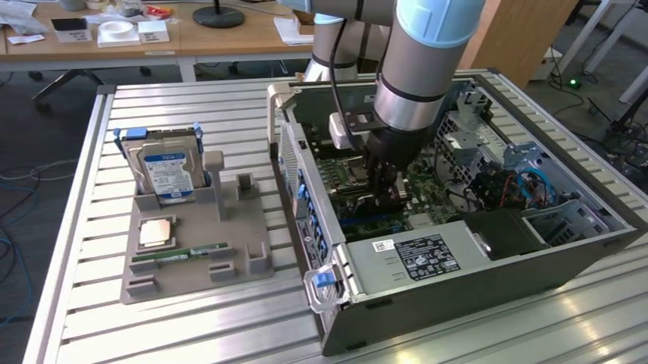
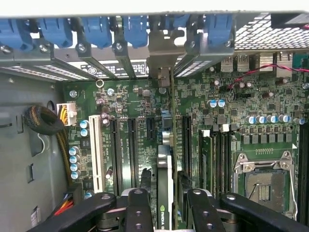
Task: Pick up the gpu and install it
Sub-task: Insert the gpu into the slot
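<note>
Reached down into the open black computer case [image 1: 476, 258] lying on the slatted metal desk [image 1: 81, 303], over the green motherboard [image 2: 217, 121]. Black two-fingered hand [image 2: 164, 203] closed from both sides on the thin dark gpu [image 2: 164, 193] with the grey metal end bracket, card held on edge between the fingers [image 2: 139, 212]. Bracket end pointed at the row of blue slot clips [image 2: 135, 29] along the case's rear wall. Stood beside the case toward the desk's left edge: grey parts holder [image 1: 193, 243] carrying a blue-labelled hard drive [image 1: 167, 174].

The fingers [image 2: 140, 203] grip the gpu [image 2: 164, 193] edge-on, standing upright over the green motherboard's [image 2: 231, 106] expansion slots [image 2: 131, 145].
</note>
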Controlling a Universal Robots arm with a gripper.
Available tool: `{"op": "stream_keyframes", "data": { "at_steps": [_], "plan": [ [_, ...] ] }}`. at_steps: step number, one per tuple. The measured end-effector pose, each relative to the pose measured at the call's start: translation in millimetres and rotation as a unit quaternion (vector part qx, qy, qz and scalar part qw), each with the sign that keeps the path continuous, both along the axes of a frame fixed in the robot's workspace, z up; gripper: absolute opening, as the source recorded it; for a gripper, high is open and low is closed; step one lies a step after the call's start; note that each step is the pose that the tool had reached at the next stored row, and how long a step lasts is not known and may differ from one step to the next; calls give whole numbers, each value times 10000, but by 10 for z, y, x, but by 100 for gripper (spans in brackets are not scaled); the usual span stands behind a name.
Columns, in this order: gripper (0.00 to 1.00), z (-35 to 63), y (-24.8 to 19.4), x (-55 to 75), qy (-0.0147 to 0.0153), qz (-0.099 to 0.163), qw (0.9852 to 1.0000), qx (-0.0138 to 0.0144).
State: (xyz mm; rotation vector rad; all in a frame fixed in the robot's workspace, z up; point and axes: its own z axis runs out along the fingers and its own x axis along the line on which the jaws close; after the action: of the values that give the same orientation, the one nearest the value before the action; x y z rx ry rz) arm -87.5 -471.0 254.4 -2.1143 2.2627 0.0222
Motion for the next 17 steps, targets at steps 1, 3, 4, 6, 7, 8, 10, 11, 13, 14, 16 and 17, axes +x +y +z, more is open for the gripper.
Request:
{"op": "stream_keyframes", "data": {
  "at_steps": [1,3,4,6,7,8,10,11,13,14,16,17],
  "plan": [
    [34,0,0,-9,0,0,10000,0],
    [34,0,1,-31,-1,0,10000,0],
    [34,0,2,-36,-1,0,10000,0],
    [34,0,2,-36,-1,0,10000,0],
    [34,0,2,-36,-1,1,10000,0],
    [34,0,1,-36,-1,0,10000,0],
    [34,0,1,-36,-1,0,10000,0],
    [34,0,2,-36,-1,0,10000,0],
    [33,0,2,-36,-1,1,10000,1],
    [33,0,2,-36,-1,0,10000,1],
    [27,0,2,-36,-1,0,10000,0],
    [27,0,2,-36,-1,0,10000,0]
  ]
}}
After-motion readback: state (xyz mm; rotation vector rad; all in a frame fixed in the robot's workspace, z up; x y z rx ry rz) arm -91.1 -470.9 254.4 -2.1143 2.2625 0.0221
